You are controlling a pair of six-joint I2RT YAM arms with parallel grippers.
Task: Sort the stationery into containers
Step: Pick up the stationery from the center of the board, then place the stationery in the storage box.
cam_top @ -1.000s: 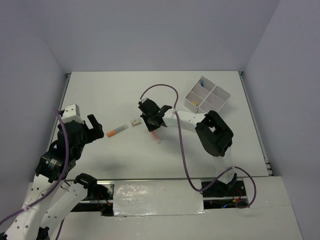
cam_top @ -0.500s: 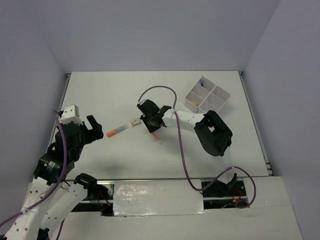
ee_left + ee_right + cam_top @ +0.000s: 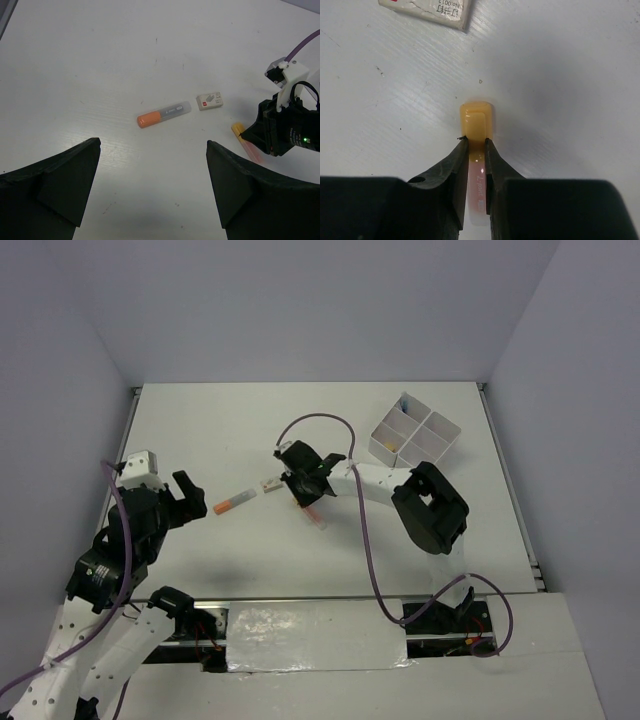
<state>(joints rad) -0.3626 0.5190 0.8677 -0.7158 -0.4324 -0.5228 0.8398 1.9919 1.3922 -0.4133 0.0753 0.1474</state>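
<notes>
r pincer (image 3: 476, 145) pinches yellow marker (image 3: 476, 119) lying on desk (image 3: 570, 75), near staple pack. l pincer (image 3: 152, 144) spread wide above orange marker (image 3: 164, 114). box (image 3: 384, 448) well apart, far right.

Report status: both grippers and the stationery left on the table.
Left gripper open, short of orange marker. Right gripper shut on yellow-capped marker, down at the table. Staple pack just beyond, clear of fingers.

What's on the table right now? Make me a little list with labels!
left end effector: wide open, hovering, holding nothing
right end effector: pinching the yellow-capped marker
orange marker: lying loose, apart from both arms
staple pack: lying loose between the two markers
divided box: far right side, a few items inside
</notes>
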